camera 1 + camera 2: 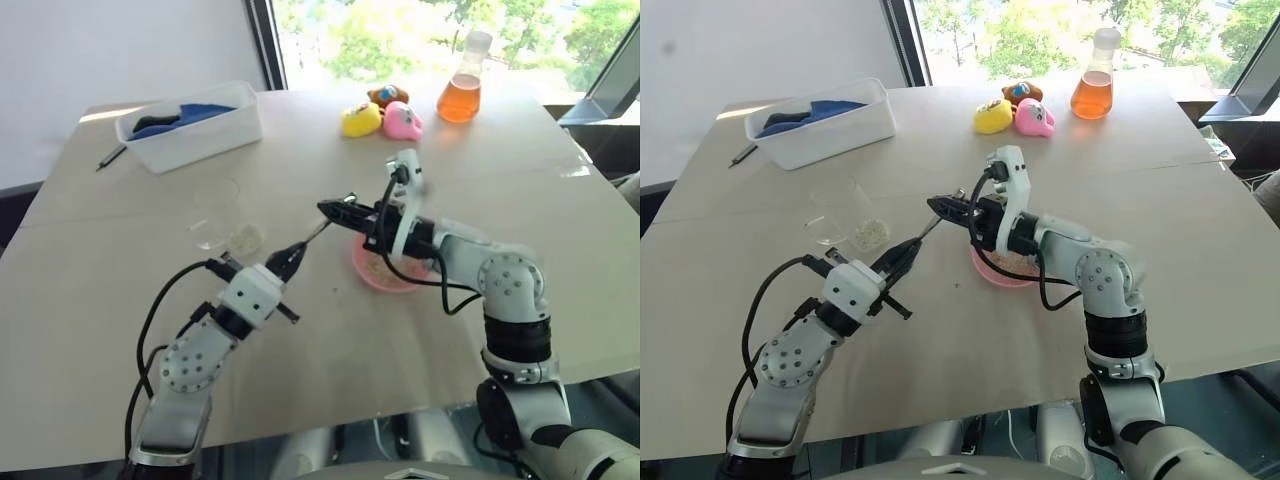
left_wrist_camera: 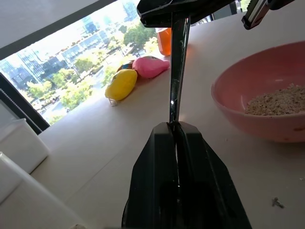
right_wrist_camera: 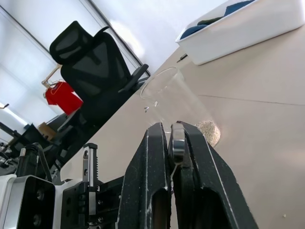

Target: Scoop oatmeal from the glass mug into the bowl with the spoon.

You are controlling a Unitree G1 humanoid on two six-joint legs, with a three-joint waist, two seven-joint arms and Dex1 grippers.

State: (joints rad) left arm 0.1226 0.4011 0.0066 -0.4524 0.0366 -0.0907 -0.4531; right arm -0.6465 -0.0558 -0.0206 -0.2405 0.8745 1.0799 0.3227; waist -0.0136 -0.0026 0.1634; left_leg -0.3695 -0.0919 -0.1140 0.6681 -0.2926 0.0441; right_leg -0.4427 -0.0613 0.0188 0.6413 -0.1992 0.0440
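The slender silver spoon [image 1: 316, 232] hangs in the air between my two grippers, above the table and just left of the pink bowl [image 1: 375, 283]. My left gripper [image 1: 297, 255] is shut on its lower end, and my right gripper [image 1: 326, 209] is shut on its upper end [image 3: 177, 143]. The left wrist view shows the spoon [image 2: 177, 71] running from my left fingers up to the right gripper [image 2: 176, 9]. The bowl [image 2: 224, 81] holds a small heap of oatmeal [image 2: 279, 100]. The glass mug [image 1: 216, 212] sits left of the grippers with oatmeal [image 1: 246, 238] at its base.
A white tub [image 1: 190, 128] with a blue cloth stands at the back left, a dark pen [image 1: 110, 157] beside it. Yellow [image 1: 360, 120] and pink [image 1: 403, 121] toys and a flask of orange liquid [image 1: 460, 92] stand at the far edge by the window.
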